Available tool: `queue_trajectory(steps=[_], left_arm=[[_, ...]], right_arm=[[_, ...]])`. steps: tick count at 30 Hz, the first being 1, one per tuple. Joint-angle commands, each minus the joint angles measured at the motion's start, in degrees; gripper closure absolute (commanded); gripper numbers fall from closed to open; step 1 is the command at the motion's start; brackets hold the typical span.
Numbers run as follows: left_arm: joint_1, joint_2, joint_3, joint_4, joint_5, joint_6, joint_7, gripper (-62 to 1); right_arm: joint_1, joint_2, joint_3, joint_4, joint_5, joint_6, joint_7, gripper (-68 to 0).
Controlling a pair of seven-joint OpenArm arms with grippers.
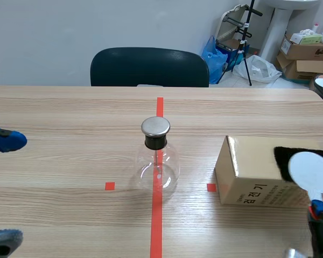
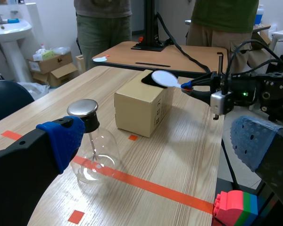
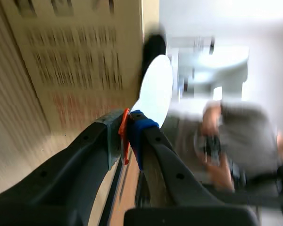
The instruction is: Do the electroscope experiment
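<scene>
We are gripping the handle of the white disc [image 1: 311,171] in our right jaws, over the box [image 1: 247,177]; our left jaws are hanging released. The glass electroscope [image 1: 157,161] is standing on the table [image 1: 64,177], astride the red tape [image 1: 156,226]. We are judging it light and fragile, its black neck the safest hold.

The light brown cardboard box [image 1: 253,158] carries black Korean characters on its side facing the robot; in the scene view they read 검전기. In the left wrist view, small dark marks on another side are too small to read. In the right wrist view, its printed lines are blurred beyond reading.
</scene>
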Motion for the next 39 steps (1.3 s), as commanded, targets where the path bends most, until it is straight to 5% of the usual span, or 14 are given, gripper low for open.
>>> queue_trajectory(steps=[1, 4, 9, 13, 17, 22, 26, 31, 36, 39], left_arm=[[-0.15, 0.42, -0.11, 0.33, 0.24, -0.09, -0.59, -62.3], [-0.15, 0.44, -0.11, 0.33, 1.66, -0.09, -0.59, -62.3], [-0.15, 0.42, -0.11, 0.33, 1.81, -0.09, -0.57, -62.3], [-0.15, 0.44, -0.11, 0.33, 1.84, -0.09, -0.59, -62.3], [-0.15, 0.42, -0.11, 0.33, 1.84, -0.09, -0.55, -62.3], [-0.15, 0.44, -0.11, 0.33, 1.84, -0.09, -0.55, -62.3], [-0.15, 0.42, -0.11, 0.33, 1.84, -0.09, -0.55, -62.3], [-0.15, 0.44, -0.11, 0.33, 1.84, -0.09, -0.55, -62.3], [-0.17, 0.42, -0.11, 0.33, 1.84, -0.09, -0.55, -62.3], [-0.15, 0.42, -0.11, 0.33, 1.84, -0.09, -0.55, -62.3]], right_arm=[[-0.02, 1.22, 0.94, 0.15, 0.02, -1.95, 3.85, -0.9], [0.11, 1.2, 0.94, 0.15, -0.31, -1.68, 12.79, -0.9], [-0.24, 1.27, 1.01, 0.15, 0.83, -2.29, 3.17, -0.9], [0.26, 1.29, 1.01, 0.15, 0.11, -2.36, 14.38, -0.9], [-0.42, 1.27, 1.14, 0.15, 2.14, -2.84, 3.74, -0.9], [0.09, 1.22, 1.11, 0.15, 0.13, -2.84, 16.17, -0.9], [-0.44, 1.11, 1.14, 0.13, 2.12, -2.84, 4.79, -0.9], [-0.11, 1.07, 1.07, 0.15, -0.35, -2.84, 16.11, -0.9], [-0.55, 1.07, 1.22, 0.13, 0.92, -2.84, 4.44, -0.9], [-0.42, 1.03, 1.14, 0.13, -0.37, -2.84, 14.67, -0.9]])
